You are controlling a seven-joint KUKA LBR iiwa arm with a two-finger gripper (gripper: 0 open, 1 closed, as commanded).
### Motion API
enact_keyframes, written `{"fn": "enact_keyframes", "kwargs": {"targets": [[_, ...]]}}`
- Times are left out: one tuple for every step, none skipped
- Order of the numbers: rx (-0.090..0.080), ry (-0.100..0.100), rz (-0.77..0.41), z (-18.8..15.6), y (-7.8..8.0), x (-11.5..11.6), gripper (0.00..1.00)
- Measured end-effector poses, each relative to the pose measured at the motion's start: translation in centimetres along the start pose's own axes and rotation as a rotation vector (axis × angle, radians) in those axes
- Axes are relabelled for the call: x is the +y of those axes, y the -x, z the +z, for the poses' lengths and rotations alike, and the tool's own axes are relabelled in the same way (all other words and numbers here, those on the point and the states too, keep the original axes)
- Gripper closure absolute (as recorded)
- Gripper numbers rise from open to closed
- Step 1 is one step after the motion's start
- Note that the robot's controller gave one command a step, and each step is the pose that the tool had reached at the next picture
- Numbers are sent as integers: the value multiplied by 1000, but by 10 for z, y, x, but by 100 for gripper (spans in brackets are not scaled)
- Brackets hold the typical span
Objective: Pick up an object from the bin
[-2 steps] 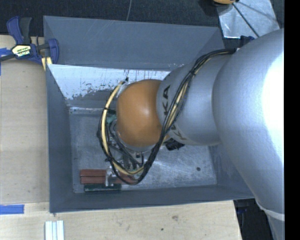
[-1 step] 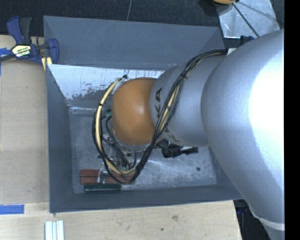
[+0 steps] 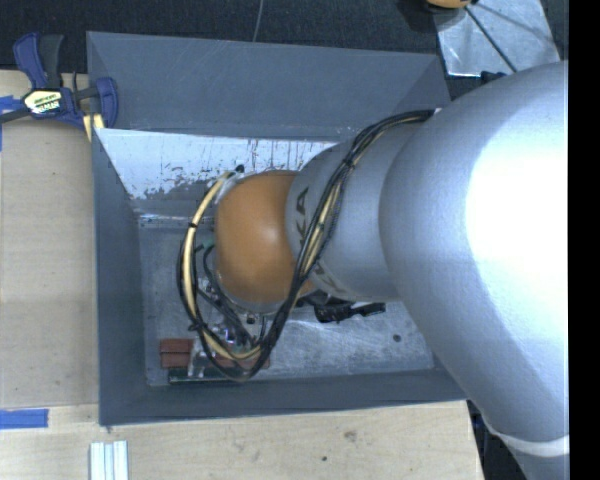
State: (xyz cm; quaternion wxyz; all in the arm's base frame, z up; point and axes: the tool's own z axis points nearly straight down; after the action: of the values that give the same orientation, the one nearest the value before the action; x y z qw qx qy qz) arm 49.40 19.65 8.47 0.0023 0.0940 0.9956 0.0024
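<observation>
Arm (image 3: 460, 228) placement: your arm reaches into the grey metal bin (image 3: 120, 268) from the right. Its wrist, under the orange cover (image 3: 255, 238), sits low over the near-left part of the bin floor. Yellow and black cables (image 3: 195, 258) loop round the cover and hang to the floor close to the near wall.

Hand (image 3: 225, 336): it lies beneath the cover, with only a little of its metalwork showing below the cover's lower edge. Record its opening as undetermined. I cannot tell how wide it stands, nor whether it has hold of anything.

Contents:
- A small reddish-brown block (image 3: 175, 348) lies on the floor in the near-left corner, just left of the hand.
- A dark flat piece (image 3: 185, 373) lies just nearer than the block, against the near wall and partly under the cables. Its kind cannot be made out.
- A black piece (image 3: 348, 310) lies on the floor to the right of the wrist, close under the arm and well apart from the block.

Step in hand, as I judge it: the approach or closing stage of the pick. The block and the dark flat piece are the nearest candidates. Nothing confirms a grasp.

Next move, in my judgement: you need the hand closed firmly on one item before any lift, then a straight rise out of the corner. Both candidates sit tight to the walls, so the hand may push the block rather than take it. Keep the hanging cables clear of the near wall.
</observation>
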Motion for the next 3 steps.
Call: {"fn": "enact_keyframes", "kwargs": {"targets": [[8,8,141,4,-3,-2,100],[7,8,142,4,-3,-2,100],[-1,7,141,2,-1,-3,100]]}}
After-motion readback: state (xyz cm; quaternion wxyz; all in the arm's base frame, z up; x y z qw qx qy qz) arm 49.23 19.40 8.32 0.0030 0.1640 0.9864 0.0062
